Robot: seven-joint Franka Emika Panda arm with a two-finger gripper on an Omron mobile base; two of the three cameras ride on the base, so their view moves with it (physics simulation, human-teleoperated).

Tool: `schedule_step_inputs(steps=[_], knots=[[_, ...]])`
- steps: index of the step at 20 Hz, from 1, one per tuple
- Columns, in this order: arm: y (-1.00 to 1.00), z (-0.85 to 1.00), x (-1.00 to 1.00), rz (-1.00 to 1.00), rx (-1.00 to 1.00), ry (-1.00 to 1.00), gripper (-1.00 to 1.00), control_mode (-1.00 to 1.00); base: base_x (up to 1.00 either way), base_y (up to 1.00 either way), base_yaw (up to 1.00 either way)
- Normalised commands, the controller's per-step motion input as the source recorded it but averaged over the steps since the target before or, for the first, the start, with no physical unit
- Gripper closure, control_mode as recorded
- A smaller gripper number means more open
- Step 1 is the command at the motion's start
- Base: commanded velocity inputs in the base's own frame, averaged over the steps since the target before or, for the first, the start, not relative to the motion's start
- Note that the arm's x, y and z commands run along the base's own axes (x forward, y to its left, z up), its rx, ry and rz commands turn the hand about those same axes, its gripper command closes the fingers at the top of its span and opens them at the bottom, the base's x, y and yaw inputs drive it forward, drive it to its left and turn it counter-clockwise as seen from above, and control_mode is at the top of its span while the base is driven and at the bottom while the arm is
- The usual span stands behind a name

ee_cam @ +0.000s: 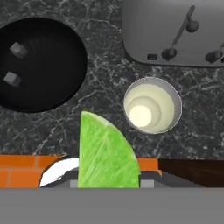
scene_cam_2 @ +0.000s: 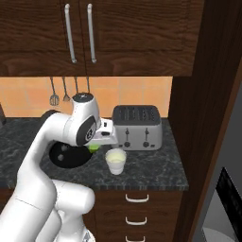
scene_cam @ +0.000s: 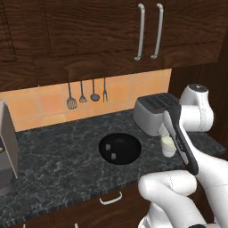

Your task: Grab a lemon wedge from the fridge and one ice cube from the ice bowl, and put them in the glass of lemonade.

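My gripper [scene_cam_2: 98,143] is shut on the lemon wedge [ee_cam: 105,153], a yellow-green slice that looms large between the fingers in the hand view and peeks out green under the hand [scene_cam_2: 95,148]. It hangs over the dark counter between the ice bowl [ee_cam: 48,65] and the glass of lemonade [ee_cam: 152,105], slightly left of the glass. The black bowl [scene_cam: 129,142] holds two ice cubes [ee_cam: 12,78]. The whitish glass [scene_cam_2: 116,161] stands upright in front of the toaster; my arm partly covers it [scene_cam: 168,146]. A light-grey fridge [scene_cam_2: 215,208] edge shows at lower right.
A silver toaster [scene_cam_2: 137,126] stands against the backsplash just behind the glass. Utensils [scene_cam: 82,95] hang on the tiled wall, and a grey appliance [scene_cam: 6,147] sits at the counter's left end. Dark wood cabinets [scene_cam: 89,26] hang overhead; a tall wood panel [scene_cam_2: 208,94] bounds the counter's right end.
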Motion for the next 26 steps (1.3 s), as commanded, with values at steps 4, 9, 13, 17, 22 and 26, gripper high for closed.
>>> schedule_step_inputs(steps=[4, 9, 13, 17, 22, 26], knots=[[-0.32, -0.04, 0.68, 0.00, 0.00, 0.02, 1.00, -1.00, 0.00, 0.00, 0.00], [-0.39, -0.07, 0.61, 0.00, 0.00, 0.03, 1.00, -1.00, 0.00, 0.00, 0.00], [-0.11, -0.36, 0.34, 0.00, 0.00, 0.03, 1.00, -1.00, 0.00, 0.00, 0.00], [0.00, -0.39, 0.00, 0.00, 0.00, 0.00, 1.00, -1.00, 0.00, 0.00, 0.00], [0.00, -0.28, 0.00, 0.00, -0.03, 0.00, 1.00, -1.00, 0.00, 0.00, 0.00], [0.00, -0.11, 0.00, 0.00, -0.02, 0.00, 1.00, -1.00, 0.00, 0.00, 0.00]])
